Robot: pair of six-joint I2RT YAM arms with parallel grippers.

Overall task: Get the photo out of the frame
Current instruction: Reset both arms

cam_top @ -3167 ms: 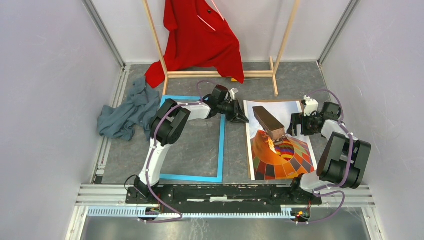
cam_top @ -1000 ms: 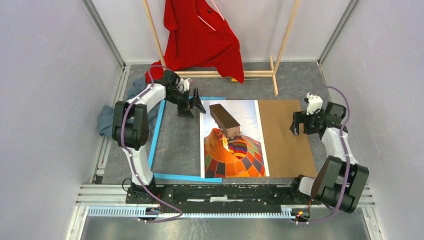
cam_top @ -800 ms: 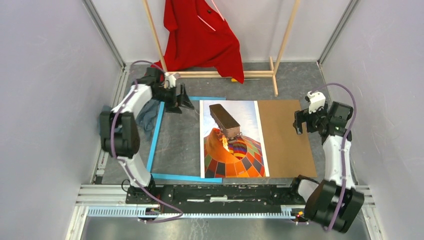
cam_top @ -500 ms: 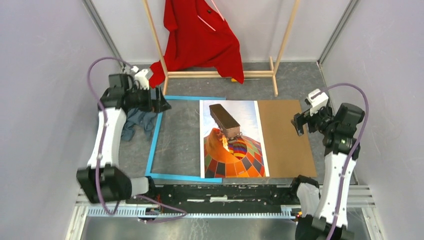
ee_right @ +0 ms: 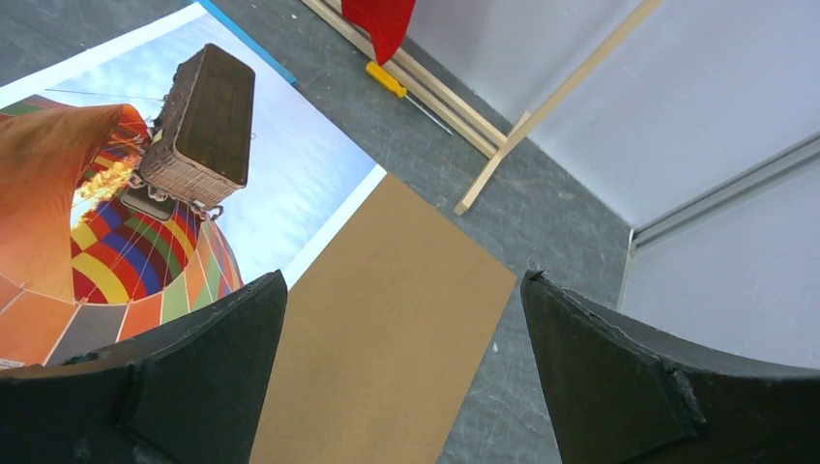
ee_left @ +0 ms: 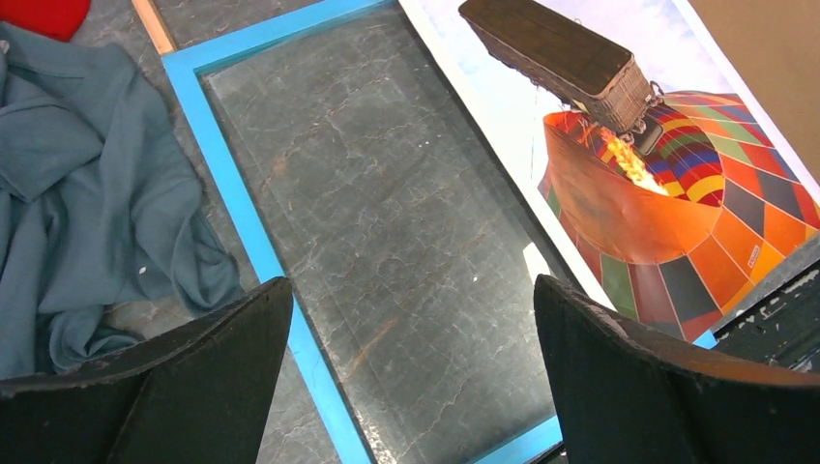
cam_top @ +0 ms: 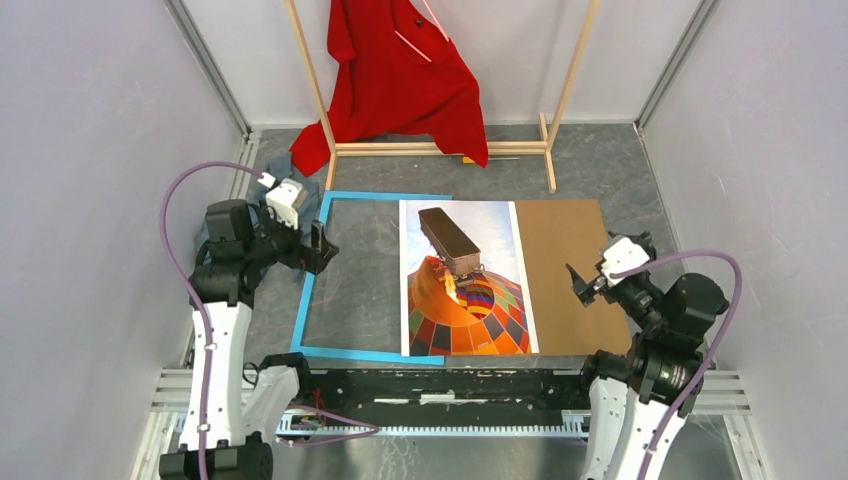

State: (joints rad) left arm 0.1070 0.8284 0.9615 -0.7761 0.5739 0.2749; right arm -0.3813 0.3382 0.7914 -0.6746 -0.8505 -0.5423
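From above, the frame (cam_top: 312, 290) lies flat on the table (cam_top: 600, 170), its opening showing only grey tabletop. The photo (cam_top: 465, 290) lies outside it, overlapping its right side. The left gripper (cam_top: 320, 250) and right gripper (cam_top: 582, 284) hover with fingers spread, empty. The left wrist view shows a grey-blue cloth (ee_left: 87, 193) beside the frame. In the right wrist view, the photo overlaps a brown board (ee_right: 387, 319).

Pale walls (cam_top: 90, 150) enclose a grey marbled floor (cam_top: 600, 160).

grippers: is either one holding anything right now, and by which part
Nothing is held. The left gripper hangs open by the light blue rectangular picture frame, the right gripper open above the plain brown backing board, touching neither.
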